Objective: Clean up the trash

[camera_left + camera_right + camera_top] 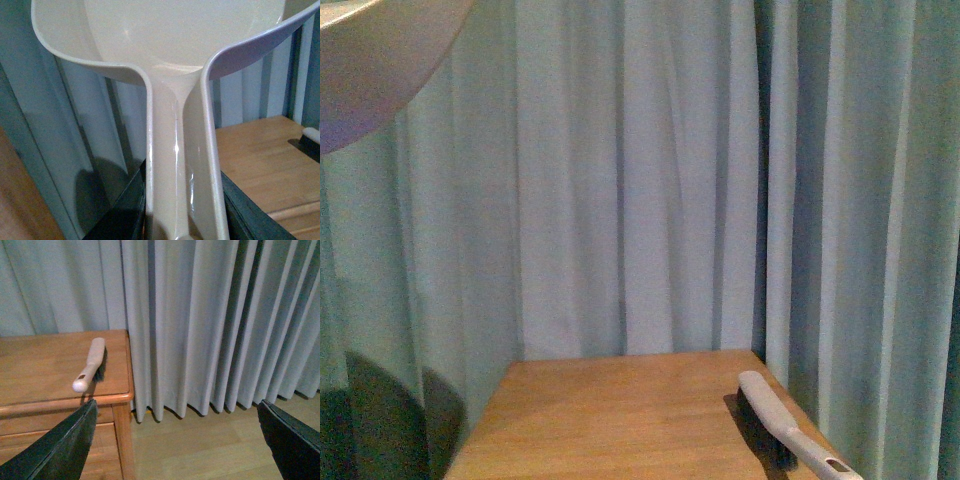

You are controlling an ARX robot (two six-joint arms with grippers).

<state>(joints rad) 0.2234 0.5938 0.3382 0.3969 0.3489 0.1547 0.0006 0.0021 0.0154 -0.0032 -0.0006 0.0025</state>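
The pale cream plastic dustpan (170,40) is smooth and glossy, with bright glare streaks down its handle, while the long brush with an off-white plastic handle (90,365) looks matt. The honey-coloured wooden table (620,420) has a smooth satin finish with visible grain. The grey-green pleated curtain (640,180) is soft matt cloth, the pale wood-plank floor (200,445) has a dull sheen, and the right gripper (177,402) has dark matt fingers (65,445).

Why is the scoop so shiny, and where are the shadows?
Left wrist view: glare streaks run down the dustpan handle, its dark shadow on the curtain. Front view: soft, grainy. Right wrist view: the brush throws a small shadow on the table.
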